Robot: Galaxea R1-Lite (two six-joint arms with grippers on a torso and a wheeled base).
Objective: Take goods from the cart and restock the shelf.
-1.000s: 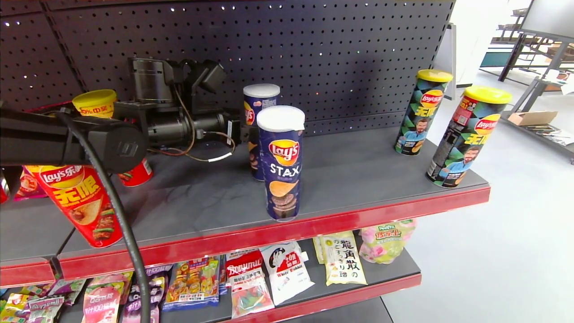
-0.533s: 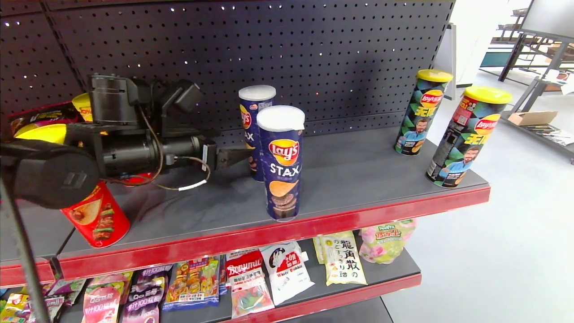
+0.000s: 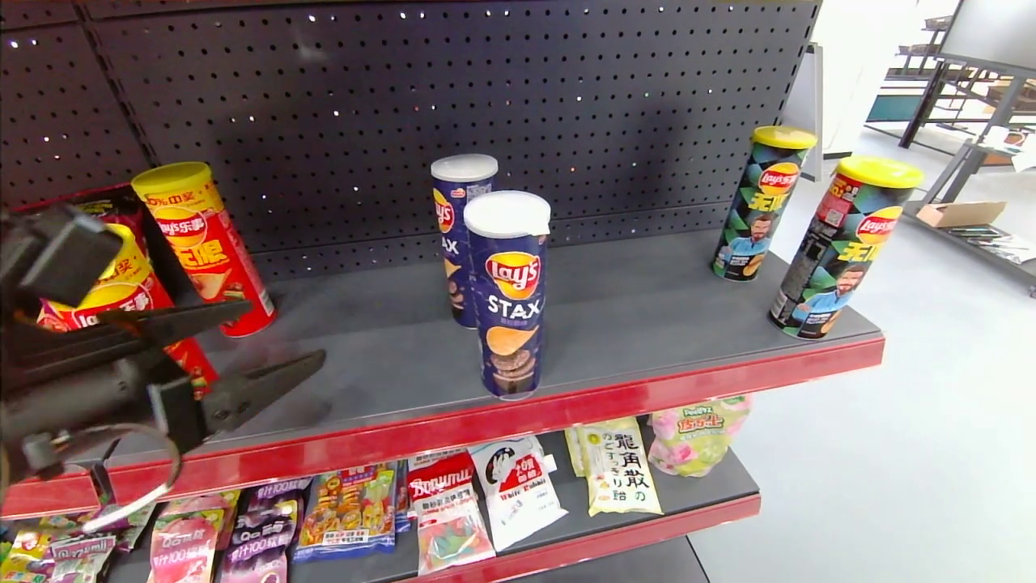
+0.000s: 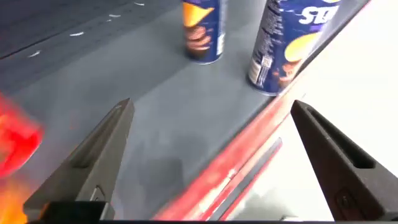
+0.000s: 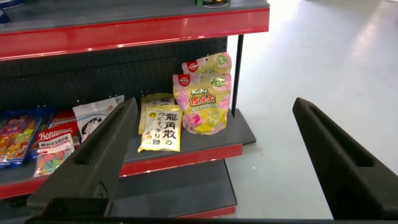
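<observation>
Two dark blue chip cans stand mid-shelf, the front can [image 3: 507,291] near the red edge and the back can [image 3: 458,235] just behind it. My left gripper [image 3: 287,334] hovers open and empty over the shelf's front left part, well left of both cans. From the left wrist, its fingers [image 4: 93,162] spread wide, with the back can [image 4: 202,31] and front can [image 4: 286,43] standing beyond them. My right gripper [image 5: 214,106] is open and empty, low down, facing the lower shelf's snack bags [image 5: 202,102].
Two red chip cans [image 3: 202,243] stand at the left of the grey shelf [image 3: 647,324]; two green-black cans with yellow lids [image 3: 765,202] stand at its right end. Pegboard backs the shelf. Snack bags [image 3: 518,494] fill the lower shelf. Open floor lies to the right.
My left gripper has drawn back from the back blue can to the left and toward the shelf's front edge, still open. Both blue cans stand still.
</observation>
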